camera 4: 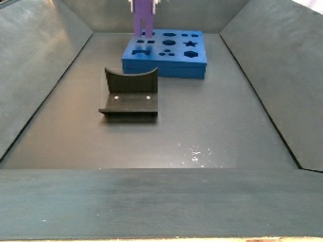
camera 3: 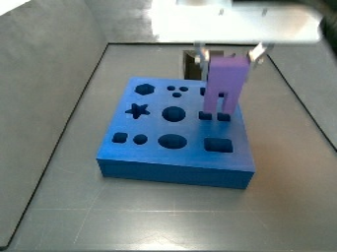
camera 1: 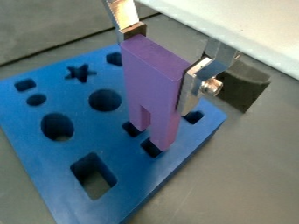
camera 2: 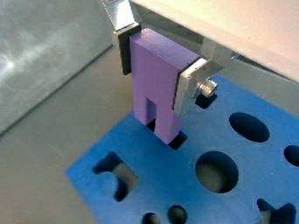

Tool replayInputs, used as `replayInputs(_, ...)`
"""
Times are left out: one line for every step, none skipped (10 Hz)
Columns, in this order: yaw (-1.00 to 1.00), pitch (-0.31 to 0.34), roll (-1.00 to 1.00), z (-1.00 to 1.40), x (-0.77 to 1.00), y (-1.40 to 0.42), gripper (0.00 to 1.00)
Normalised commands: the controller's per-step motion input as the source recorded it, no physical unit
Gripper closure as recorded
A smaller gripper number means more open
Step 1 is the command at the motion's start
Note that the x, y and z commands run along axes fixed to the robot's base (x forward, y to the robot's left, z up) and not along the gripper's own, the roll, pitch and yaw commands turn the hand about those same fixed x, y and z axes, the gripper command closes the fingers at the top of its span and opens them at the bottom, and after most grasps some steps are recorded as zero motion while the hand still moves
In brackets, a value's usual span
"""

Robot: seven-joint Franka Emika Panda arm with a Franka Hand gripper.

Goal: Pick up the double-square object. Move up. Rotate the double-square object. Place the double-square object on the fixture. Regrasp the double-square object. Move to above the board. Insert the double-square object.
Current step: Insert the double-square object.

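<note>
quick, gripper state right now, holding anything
Gripper: closed on the double-square object, holding it upright over the board, its lower end at a cut-out.

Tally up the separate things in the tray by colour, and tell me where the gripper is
Purple: 1, the double-square object, upright in the gripper, whose fingers are clamped on it over the board.
Blue: 1, the board.
Dark olive-grey: 1, the fixture, standing apart from the board.
Total: 3.
</note>
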Motion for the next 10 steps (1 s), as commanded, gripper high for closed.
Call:
replayInputs(0.00,0.000,0.00,0.00,-0.04,0.00,1.00)
replayInputs(0.00,-0.037,0.00,-0.23,-0.16,-0.04,1.00)
replayInputs(0.04,-0.117,-0.07,-0.32,-0.17,-0.19,1.00)
replayInputs(0.10,-0.169,-0.21,-0.29,-0.06,-0.12,1.00)
replayInputs(0.12,-0.183,-0.29,-0.25,-0.01,-0.04,1.00)
replayInputs(0.11,-0.186,-0.30,-0.30,0.00,0.00,1.00)
replayInputs(0.08,-0.263,-0.32,-0.53,-0.01,0.00,1.00)
replayInputs(0.08,-0.289,-0.42,-0.66,-0.01,0.15,1.00)
replayInputs(0.08,-0.229,-0.41,-0.71,-0.03,0.15,1.00)
replayInputs(0.00,-0.009,-0.11,0.00,0.00,0.07,1.00)
